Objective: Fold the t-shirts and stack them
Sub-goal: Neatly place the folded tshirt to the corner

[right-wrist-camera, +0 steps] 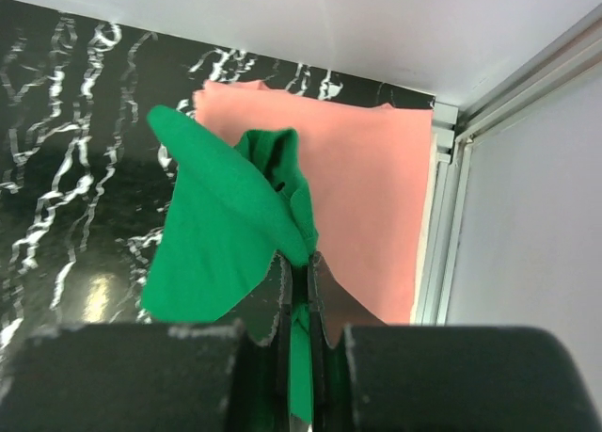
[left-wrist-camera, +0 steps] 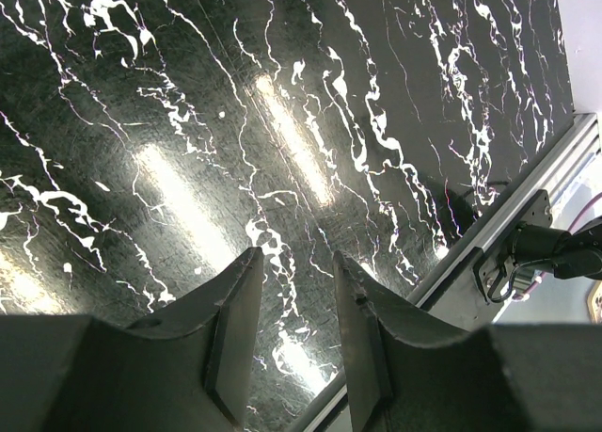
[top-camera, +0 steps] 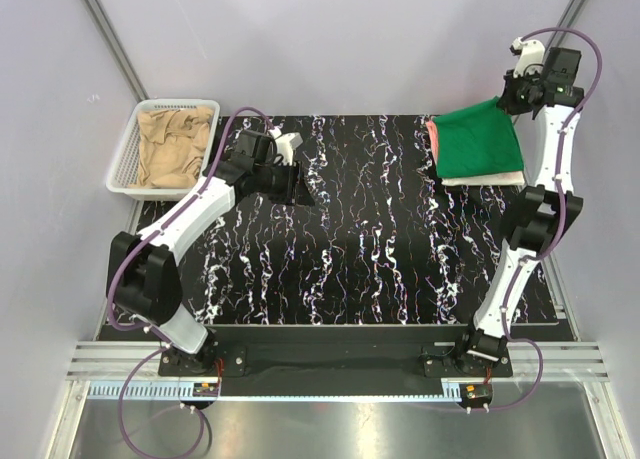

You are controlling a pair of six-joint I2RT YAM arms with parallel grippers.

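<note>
Laying the green shirt (top-camera: 482,139) onto the stack at the far right, with the tan shirt (top-camera: 172,147) waiting in the basket (top-camera: 124,165).

The right claw (right-wrist-camera: 299,286) is pinching a bunched edge of the green shirt, jaws nearly together, and is holding it up over the pink shirt (right-wrist-camera: 376,197). The white shirt (top-camera: 485,180) is peeking out as a strip along the near edge of the pile. Three shirts are looking folded or close to it. The green one is needing release and smoothing, and the tan one is lying crumpled at far left, not yet folded. The left claw (left-wrist-camera: 294,286) is hanging part-open, gripping nothing, over bare worktop (top-camera: 380,249) just right of the basket. That worktop is showing glossy black with white veins and is throwing back strip lights. Pale walls (top-camera: 330,39) are closing it in, and a metal rail (top-camera: 330,357) is running along its near edge.
</note>
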